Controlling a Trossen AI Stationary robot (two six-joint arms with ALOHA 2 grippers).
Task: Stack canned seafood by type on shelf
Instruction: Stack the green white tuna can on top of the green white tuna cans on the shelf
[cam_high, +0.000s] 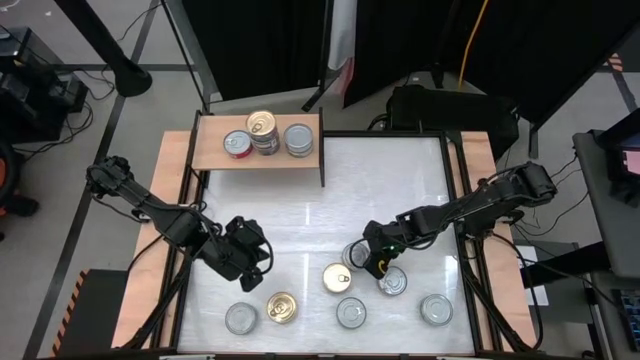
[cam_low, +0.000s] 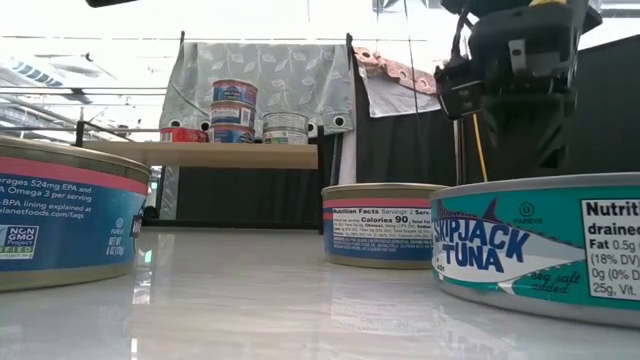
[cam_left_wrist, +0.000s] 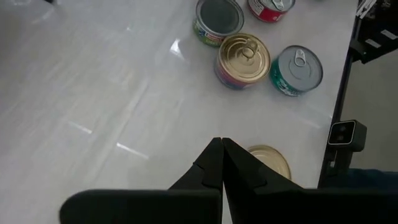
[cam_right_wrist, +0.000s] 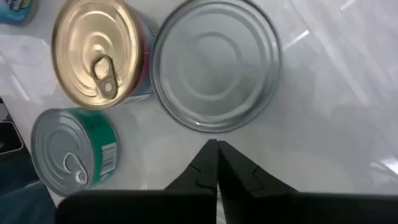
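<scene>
The wooden shelf (cam_high: 260, 152) stands at the table's far left and carries a red tin (cam_high: 237, 143), a silver-lidded tin (cam_high: 298, 138) and a three-high stack with a gold lid (cam_high: 262, 125). Several more tins of canned seafood stand on the near half of the table. My right gripper (cam_right_wrist: 214, 144) is shut and points down beside a tin with a plain silver top (cam_right_wrist: 214, 65), with a gold-lidded tin (cam_right_wrist: 99, 53) and a green tin (cam_right_wrist: 71, 152) close by. My left gripper (cam_left_wrist: 221, 142) is shut and hangs over bare table, near a gold-lidded tin (cam_left_wrist: 270, 160).
Raised wooden strips (cam_high: 172, 180) run along the table's left and right sides. The middle and far right of the white tabletop (cam_high: 390, 180) are bare. In the low view, a blue-and-pink tin (cam_low: 65, 215) and a Skipjack tuna tin (cam_low: 545, 250) stand at the near edge.
</scene>
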